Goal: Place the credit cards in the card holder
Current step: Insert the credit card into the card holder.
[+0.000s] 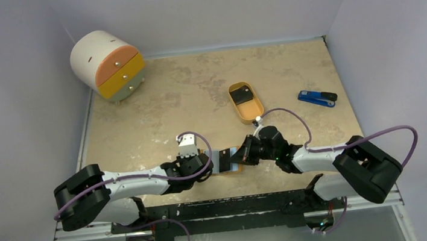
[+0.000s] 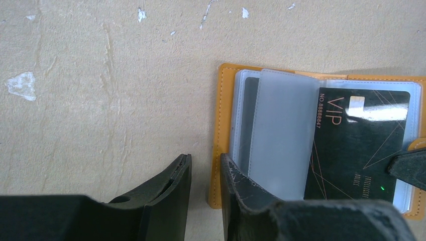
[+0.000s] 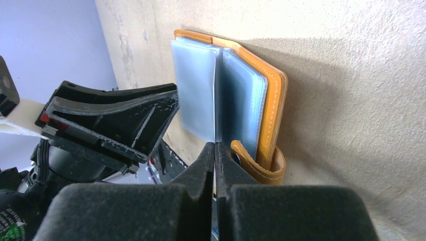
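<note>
The card holder point(image 2: 223, 100) lies open near the table's front edge point(image 1: 232, 171), between both grippers, its clear sleeves showing. A black credit card point(image 2: 359, 145) marked VIP is only partway into a clear sleeve. My right gripper point(image 3: 216, 145) point(image 1: 241, 155) is shut on that card's right edge, beside the holder's snap tab point(image 3: 256, 168). My left gripper point(image 2: 206, 165) point(image 1: 209, 160) is open and straddles the holder's left orange edge, one finger on the table and the other point(image 2: 241, 186) on the sleeves. Another dark credit card point(image 1: 241, 95) lies in the orange tray.
The orange oval tray point(image 1: 252, 111) sits behind the holder, right of centre. A blue-and-black gadget point(image 1: 318, 97) lies further right. A round white drawer unit point(image 1: 107, 64) with orange and yellow fronts stands at the back left. Walls close in the table.
</note>
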Available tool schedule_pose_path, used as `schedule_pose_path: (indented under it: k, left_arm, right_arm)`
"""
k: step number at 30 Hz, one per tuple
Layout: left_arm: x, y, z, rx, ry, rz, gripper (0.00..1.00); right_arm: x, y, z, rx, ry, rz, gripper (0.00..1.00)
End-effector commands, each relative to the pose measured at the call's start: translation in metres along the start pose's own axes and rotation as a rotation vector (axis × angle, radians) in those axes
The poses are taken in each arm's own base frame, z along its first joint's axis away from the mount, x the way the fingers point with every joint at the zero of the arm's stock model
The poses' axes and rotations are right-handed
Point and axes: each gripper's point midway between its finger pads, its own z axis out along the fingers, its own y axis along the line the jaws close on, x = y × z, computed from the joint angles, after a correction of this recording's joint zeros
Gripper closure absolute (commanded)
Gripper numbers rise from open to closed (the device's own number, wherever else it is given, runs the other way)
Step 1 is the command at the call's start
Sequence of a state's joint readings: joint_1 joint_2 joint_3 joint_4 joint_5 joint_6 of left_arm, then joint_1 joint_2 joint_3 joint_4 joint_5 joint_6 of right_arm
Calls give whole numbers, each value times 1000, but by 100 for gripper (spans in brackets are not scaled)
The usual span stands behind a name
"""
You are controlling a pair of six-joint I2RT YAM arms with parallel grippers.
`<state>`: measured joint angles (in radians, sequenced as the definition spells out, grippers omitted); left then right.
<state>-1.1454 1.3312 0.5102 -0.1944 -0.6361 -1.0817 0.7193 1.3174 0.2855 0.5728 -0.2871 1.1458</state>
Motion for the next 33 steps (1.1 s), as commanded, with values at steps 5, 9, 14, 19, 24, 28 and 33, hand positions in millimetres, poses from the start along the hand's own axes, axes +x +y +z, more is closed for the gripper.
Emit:
schedule_pose_path:
  k: [5,9,14,19,24,28,33]
  left_arm:
    - [10,3,2,-1,41,1,73]
    - [11,3,2,-1,41,0,73]
    - [12,3,2,0,44,0,73]
    - [13,4,2,0,46,1,73]
    - [12,3,3,1,45,-1,73]
    - [13,4,3,0,46,-2,73]
    - [14,2,3,11,51,-5,73]
  right_arm:
    - [-1,14,0,-58,1,-6,100]
    - [0,12,1,-55,8,-5,100]
    - [3,9,4,-57,22,5,100]
    - [5,9,6,-67,32,18,100]
    - [6,7,8,-72,34,36,100]
    - [4,5,7,-70,15,54,100]
    - [1,8,10,-76,8,45,100]
